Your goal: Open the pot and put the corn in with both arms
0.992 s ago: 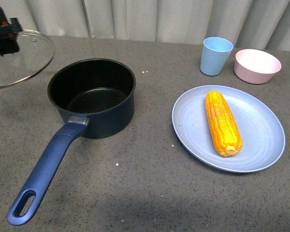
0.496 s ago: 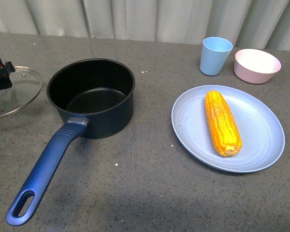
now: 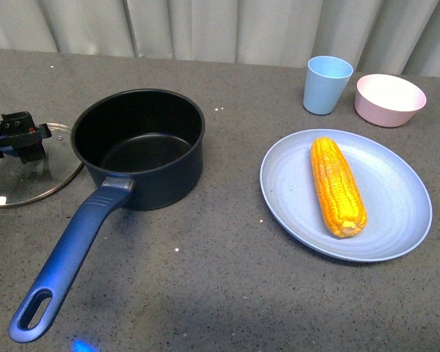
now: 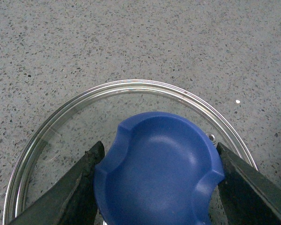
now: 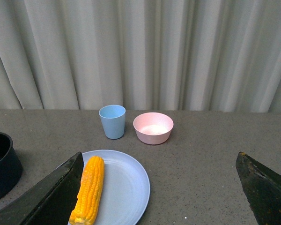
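Observation:
The dark navy pot [image 3: 139, 147] stands open on the grey table, its long blue handle [image 3: 66, 264] pointing to the near left. Its glass lid [image 3: 29, 172] lies flat on the table just left of the pot. My left gripper [image 3: 15, 139] is shut on the lid's blue knob [image 4: 159, 173], one black finger [image 4: 70, 192] on each side. The yellow corn [image 3: 337, 185] lies on a light blue plate [image 3: 396, 198] to the right. My right gripper [image 5: 159, 197] is open and empty, away from the corn [image 5: 88, 190]; it does not show in the front view.
A light blue cup [image 3: 327, 84] and a pink bowl [image 3: 390, 99] stand behind the plate, in front of a pale curtain. Both also show in the right wrist view, the cup [image 5: 112, 121] and the bowl [image 5: 153, 127]. The pot's edge [image 5: 2, 164] shows there too.
My left gripper has lowered the lid from a raised, tilted hold at the far left down flat onto the table beside the pot. Pot, corn and plate have not moved.

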`<action>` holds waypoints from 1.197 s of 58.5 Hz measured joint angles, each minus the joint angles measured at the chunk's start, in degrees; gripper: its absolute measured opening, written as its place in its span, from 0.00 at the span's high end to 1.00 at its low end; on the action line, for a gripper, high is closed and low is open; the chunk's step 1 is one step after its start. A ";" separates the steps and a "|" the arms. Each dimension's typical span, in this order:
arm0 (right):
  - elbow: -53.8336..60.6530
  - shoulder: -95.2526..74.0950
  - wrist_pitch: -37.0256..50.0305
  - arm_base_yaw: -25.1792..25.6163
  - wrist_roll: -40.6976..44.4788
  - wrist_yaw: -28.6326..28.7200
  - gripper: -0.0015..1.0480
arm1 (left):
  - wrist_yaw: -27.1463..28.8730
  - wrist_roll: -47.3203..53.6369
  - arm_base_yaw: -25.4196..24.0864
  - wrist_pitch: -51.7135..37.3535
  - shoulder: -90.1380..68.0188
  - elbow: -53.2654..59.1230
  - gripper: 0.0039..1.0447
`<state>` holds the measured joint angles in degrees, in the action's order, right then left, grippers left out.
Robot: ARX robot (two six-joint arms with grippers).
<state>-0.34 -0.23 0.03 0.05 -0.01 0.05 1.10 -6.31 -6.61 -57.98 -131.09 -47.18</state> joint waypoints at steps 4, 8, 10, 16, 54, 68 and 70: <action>0.00 0.00 0.00 0.00 0.00 0.00 0.09 | 0.11 -0.04 0.02 0.22 -0.17 -0.35 0.40; 0.00 0.00 0.00 0.00 0.00 0.00 0.09 | 0.24 -0.22 0.04 0.33 -0.33 -0.63 0.40; 0.00 0.00 0.00 0.00 0.00 0.00 0.09 | 0.28 -0.26 0.07 0.44 -0.35 -0.74 0.40; 0.00 0.00 0.00 0.00 0.00 0.00 0.09 | 0.37 -0.39 0.09 0.63 -0.37 -0.79 0.41; 0.00 0.00 0.00 0.00 0.00 0.00 0.09 | 1.77 2.78 2.60 -0.17 21.81 14.25 0.06; 0.00 0.00 0.00 0.00 0.00 0.00 0.09 | 4.09 3.45 6.73 4.68 41.00 26.95 0.06; 0.00 0.00 0.00 0.00 0.00 0.00 0.09 | 4.61 3.48 7.23 5.73 43.80 28.52 0.06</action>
<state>-0.34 -0.23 0.03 0.05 -0.01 0.05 5.72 -2.83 0.62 -52.25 -87.29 -18.65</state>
